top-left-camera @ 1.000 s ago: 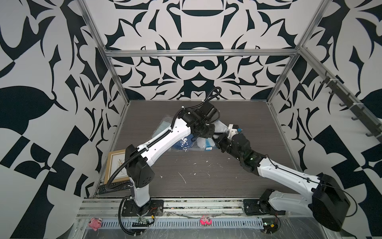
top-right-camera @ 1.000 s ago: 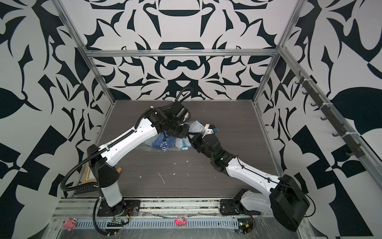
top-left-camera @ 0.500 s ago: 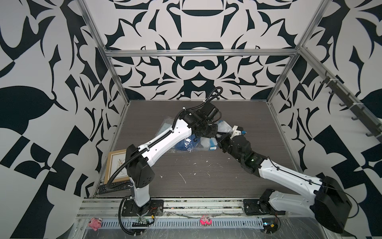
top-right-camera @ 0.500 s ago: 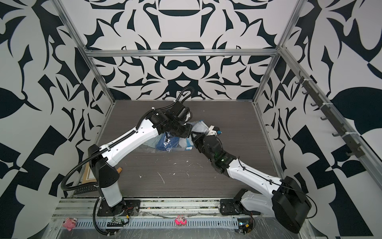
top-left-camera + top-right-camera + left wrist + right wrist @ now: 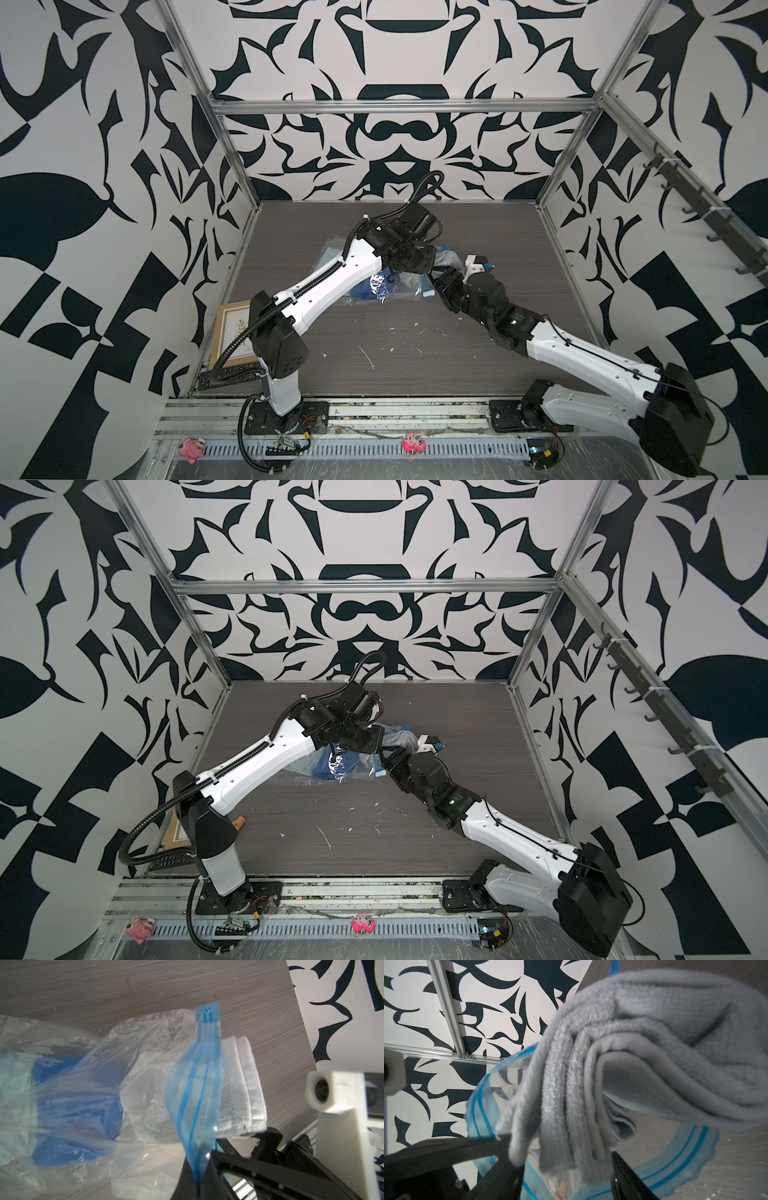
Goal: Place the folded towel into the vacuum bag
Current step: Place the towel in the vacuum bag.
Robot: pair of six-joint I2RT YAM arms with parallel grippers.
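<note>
The vacuum bag (image 5: 374, 286) (image 5: 332, 764) lies crinkled mid-table, clear plastic with dark blue contents inside. My left gripper (image 5: 199, 1167) is shut on its blue zip strip (image 5: 197, 1088) and holds the mouth lifted. The folded towel (image 5: 243, 1084) (image 5: 654, 1043), pale grey terry, sits partly inside the mouth with its outer end sticking out. My right gripper (image 5: 564, 1163) (image 5: 440, 278) is open at that end; the towel's edge hangs between the spread fingers and brushes one finger (image 5: 508, 1169).
A framed picture (image 5: 232, 336) lies at the table's front left corner beside the left arm's base. White crumbs (image 5: 365, 357) are scattered over the dark wood table (image 5: 498, 249). A hook rail (image 5: 706, 224) runs along the right wall.
The right gripper's jaws have spread apart from the towel end they were pinching. The left gripper keeps its hold on the zip strip; both arms have barely shifted.
</note>
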